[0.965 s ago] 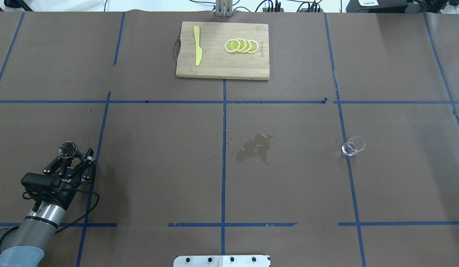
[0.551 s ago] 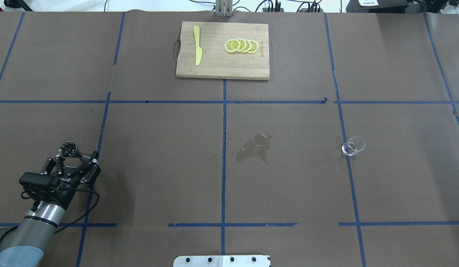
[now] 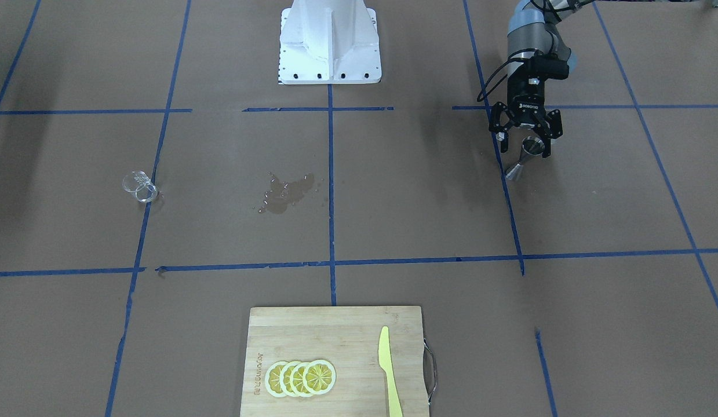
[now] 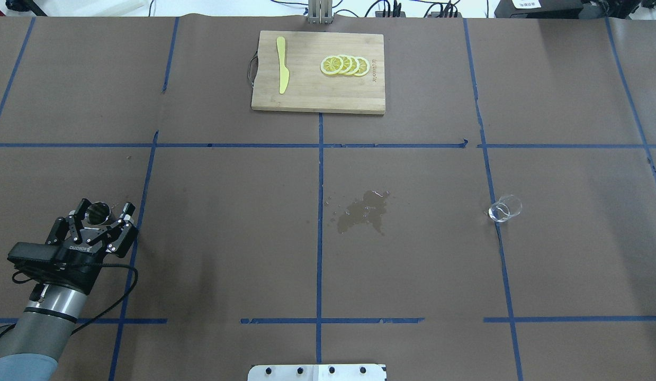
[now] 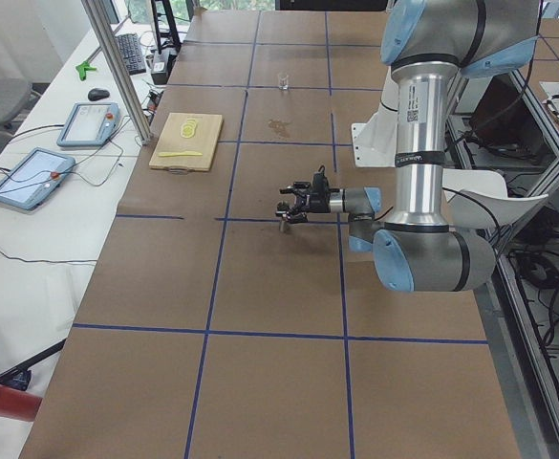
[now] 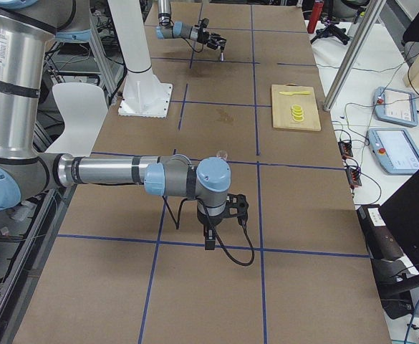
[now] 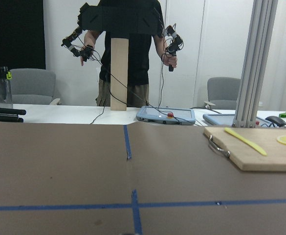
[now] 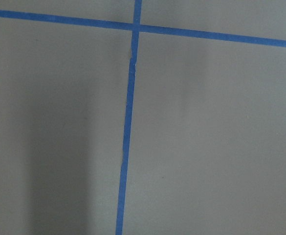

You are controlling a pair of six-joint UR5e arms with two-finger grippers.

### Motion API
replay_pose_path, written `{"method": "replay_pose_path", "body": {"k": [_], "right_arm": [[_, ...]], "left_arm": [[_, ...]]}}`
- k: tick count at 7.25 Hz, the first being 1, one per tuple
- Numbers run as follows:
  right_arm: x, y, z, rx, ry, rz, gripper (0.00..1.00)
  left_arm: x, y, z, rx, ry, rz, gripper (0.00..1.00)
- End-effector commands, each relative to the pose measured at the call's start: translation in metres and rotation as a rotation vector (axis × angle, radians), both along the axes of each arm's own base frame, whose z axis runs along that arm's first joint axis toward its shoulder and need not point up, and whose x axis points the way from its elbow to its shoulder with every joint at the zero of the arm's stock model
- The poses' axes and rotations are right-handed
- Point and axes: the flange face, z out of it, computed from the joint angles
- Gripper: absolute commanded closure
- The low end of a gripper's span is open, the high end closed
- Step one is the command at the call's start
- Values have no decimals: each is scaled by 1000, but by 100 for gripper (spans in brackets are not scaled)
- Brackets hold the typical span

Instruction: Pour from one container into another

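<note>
Wide open, left gripper [image 4: 106,207] above the steel jigger [image 4: 98,212].

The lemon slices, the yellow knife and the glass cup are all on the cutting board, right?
No. The glass cup sits on the table, far from the cutting board, as the overhead view shows. The lemon slices and yellow knife are on the board.

Cutting board [image 4: 317,92], lemon slices [image 4: 344,65], yellow knife [image 4: 281,64], wet spill [image 4: 362,214]

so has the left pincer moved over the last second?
Yes. The left pincer has opened wide and risen, and it is now above the jigger, which stayed put.
</note>
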Motion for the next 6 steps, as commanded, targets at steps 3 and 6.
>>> {"method": "replay_pose_path", "body": {"k": [3,6], "right_arm": [[0,0,-1,1,-1,1,0],[0,0,0,0,-1,0,0]], "left_arm": [[-45,2,-18,86,66,-86,0],[-44,5,-36,152,51,49,0]]}}
